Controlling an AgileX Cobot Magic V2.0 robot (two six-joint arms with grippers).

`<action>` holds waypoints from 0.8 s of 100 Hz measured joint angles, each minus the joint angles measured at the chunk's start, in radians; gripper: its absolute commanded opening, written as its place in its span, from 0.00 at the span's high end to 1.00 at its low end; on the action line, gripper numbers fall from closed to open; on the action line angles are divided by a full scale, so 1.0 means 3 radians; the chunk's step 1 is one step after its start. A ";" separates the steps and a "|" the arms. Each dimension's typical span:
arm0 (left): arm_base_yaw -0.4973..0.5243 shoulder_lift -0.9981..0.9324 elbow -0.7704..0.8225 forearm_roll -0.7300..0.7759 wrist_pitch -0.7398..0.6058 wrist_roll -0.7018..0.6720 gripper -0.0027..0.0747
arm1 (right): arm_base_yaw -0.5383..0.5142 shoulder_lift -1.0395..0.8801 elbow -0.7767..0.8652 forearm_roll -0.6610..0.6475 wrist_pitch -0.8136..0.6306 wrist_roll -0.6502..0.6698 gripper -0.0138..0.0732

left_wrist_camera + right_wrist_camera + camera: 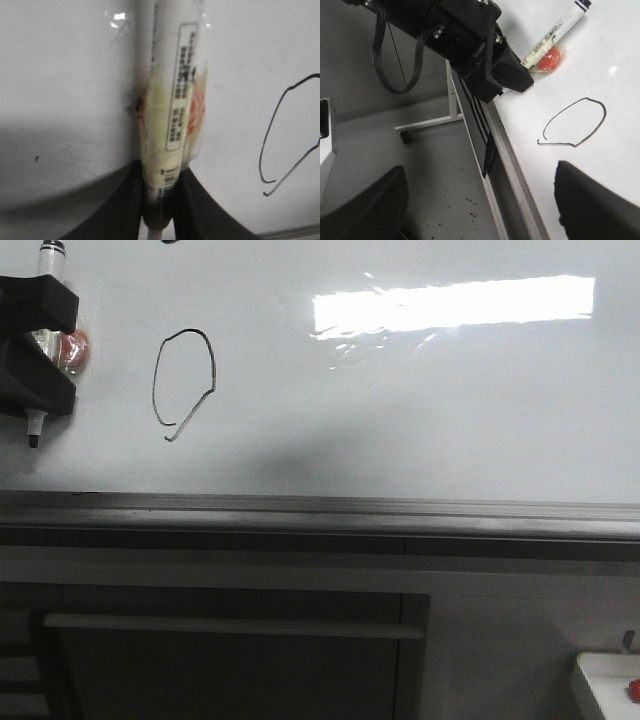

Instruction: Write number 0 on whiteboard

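— Around the whiteboard (420,430)? Grey metal ledge (320,510) below, glare strip upper right.

— Left tool (35,345)? Upper left of the front view, clamped on a white marker (170,125), taped, tip down.

— Right tool (480,210)? Spread wide, holding nothing.

— Number 0 (185,385)? Thin black oval, left of centre, beside the marker.

Left hand (35,350) clamped, right hand (480,200) agape

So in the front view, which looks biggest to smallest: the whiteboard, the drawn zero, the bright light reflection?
1. the whiteboard
2. the light reflection
3. the number 0, though its outline is taller than the reflection's band.
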 measured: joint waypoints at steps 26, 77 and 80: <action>0.0000 -0.0037 -0.0007 -0.0015 -0.0038 -0.0005 0.52 | 0.0000 0.0000 0.0000 0.0000 0.0000 0.0014 0.23; -0.0074 -0.1707 0.0018 0.0046 0.0198 0.0172 0.99 | -0.0023 -0.0326 0.0094 0.0000 0.0009 0.0177 0.90; -0.0106 -0.1848 0.0018 0.0062 0.0204 0.0234 0.99 | -0.0030 -0.0404 0.0149 0.0000 -0.0038 0.0177 0.90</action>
